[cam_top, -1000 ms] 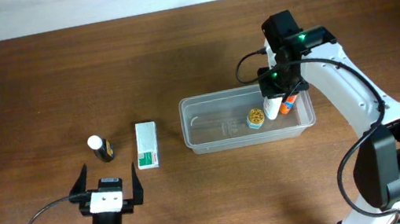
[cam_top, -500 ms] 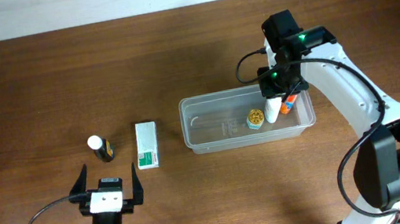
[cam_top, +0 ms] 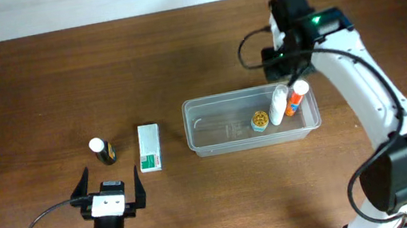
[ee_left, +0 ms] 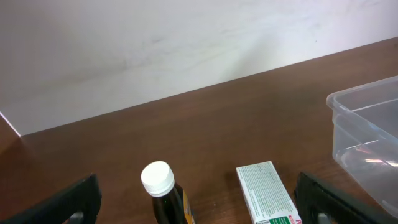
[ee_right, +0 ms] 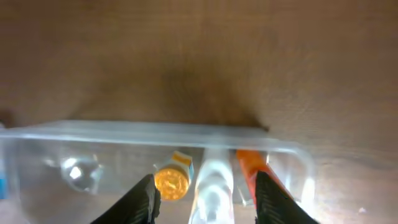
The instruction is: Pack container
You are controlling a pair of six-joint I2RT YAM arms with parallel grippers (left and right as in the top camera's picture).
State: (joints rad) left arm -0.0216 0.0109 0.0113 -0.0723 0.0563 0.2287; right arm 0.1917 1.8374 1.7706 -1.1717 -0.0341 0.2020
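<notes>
Clear rectangular plastic container (cam_top: 214,128), centre-right: gold-capped jar (cam_top: 259,120), white bottle (cam_top: 277,106), orange tube (cam_top: 295,99) inside. Dark white-capped bottle (cam_top: 101,150), white-green box (cam_top: 148,146) wait at left. Empty right gripper (ee_right: 205,193) parted; empty left gripper (cam_top: 109,182) spread wide.

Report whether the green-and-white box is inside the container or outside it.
Outside. The box lies flat on the table left of the container, beside the white-capped bottle.

The container (cam_top: 210,133) is clear glossy plastic, the table (cam_top: 62,86) matt brown wood grain, the box (cam_top: 149,146) printed cardboard.
</notes>
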